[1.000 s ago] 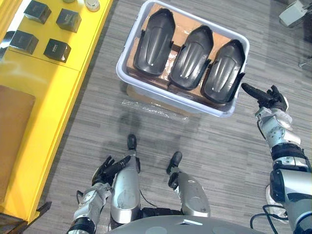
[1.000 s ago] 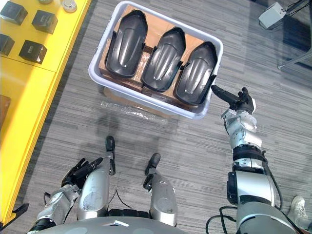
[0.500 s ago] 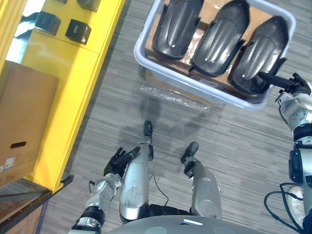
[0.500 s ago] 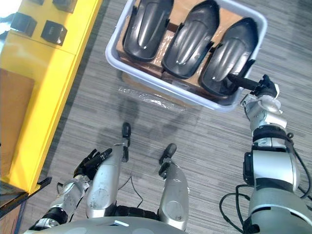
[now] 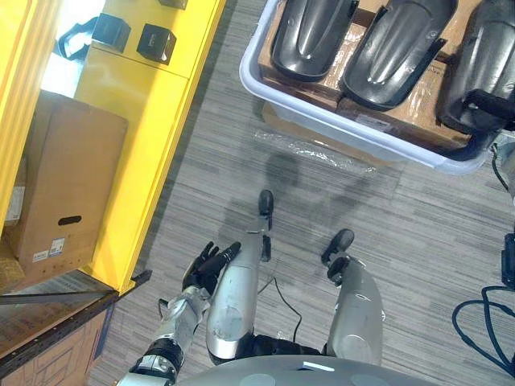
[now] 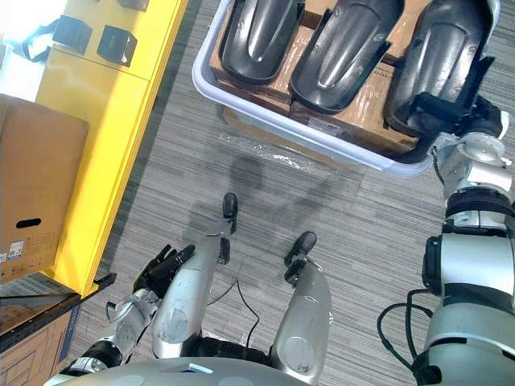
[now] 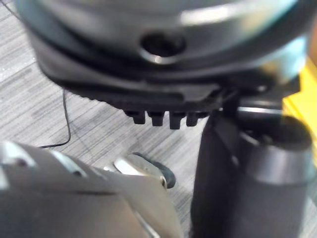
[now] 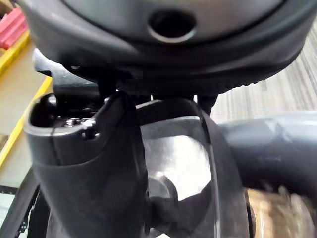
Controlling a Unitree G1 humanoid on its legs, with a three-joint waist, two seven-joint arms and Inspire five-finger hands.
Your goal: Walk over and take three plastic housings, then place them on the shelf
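Note:
Three black plastic housings lie side by side on cardboard in a pale bin (image 5: 354,134) on the floor ahead: the left housing (image 6: 261,32), the middle housing (image 6: 342,48) and the right housing (image 6: 442,56). My right hand (image 6: 471,125) is at the bin's near right corner. Its thumb lies across the near end of the right housing, whose glossy surface (image 8: 178,158) sits just past the thumb in the right wrist view. My left hand (image 5: 211,261) hangs low by my left side, fingers relaxed and holding nothing.
A yellow shelf (image 5: 145,104) runs along the left with small black boxes (image 5: 157,42) on top. A cardboard box (image 5: 60,185) stands on the same surface. Clear plastic film (image 5: 322,151) lies on the grey floor in front of the bin.
The view has shifted as I came closer to the bin. My right hand has gone from just outside the bin's corner onto the right housing's near end. The left hand stays low.

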